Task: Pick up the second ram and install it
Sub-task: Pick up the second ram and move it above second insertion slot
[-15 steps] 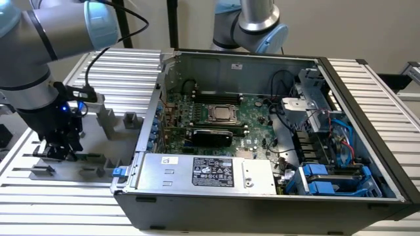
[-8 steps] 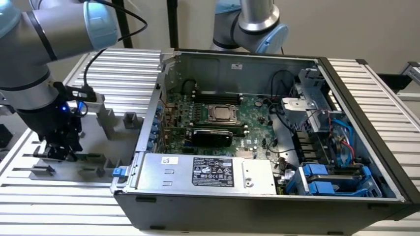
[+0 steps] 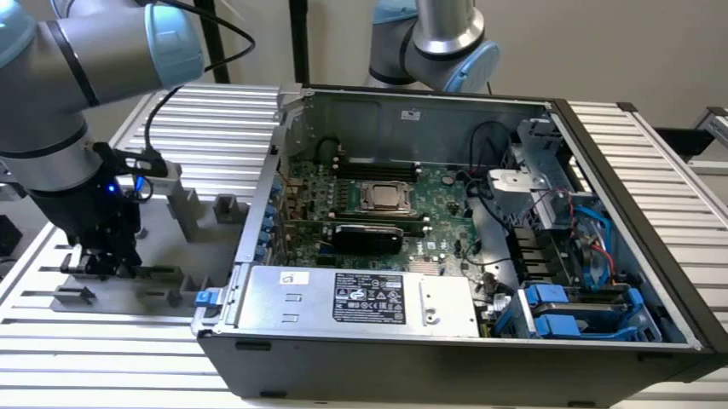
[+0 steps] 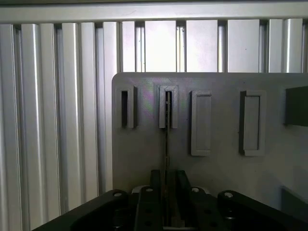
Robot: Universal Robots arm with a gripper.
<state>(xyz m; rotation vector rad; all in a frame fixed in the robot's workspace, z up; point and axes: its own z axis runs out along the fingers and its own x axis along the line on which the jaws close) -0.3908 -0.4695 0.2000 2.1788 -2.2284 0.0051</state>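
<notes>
Open pincer straddles the second ram (image 4: 166,139) standing in its grey holder (image 4: 168,89), other holders (image 4: 200,123) alongside.

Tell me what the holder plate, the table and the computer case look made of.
The holder plate: matte grey plastic, possibly printed, with a faint grain. The table: likely aluminium, brushed sheen on ribbed slats. The computer case: sheet metal, dull silver inside, black outside.

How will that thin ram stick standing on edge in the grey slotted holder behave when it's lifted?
The thin, narrow ram stick looks straight along its length, so probably stiff, and light given how slim it is. Standing on edge in the grey plastic holder slot, it would likely tip once freed.
</notes>
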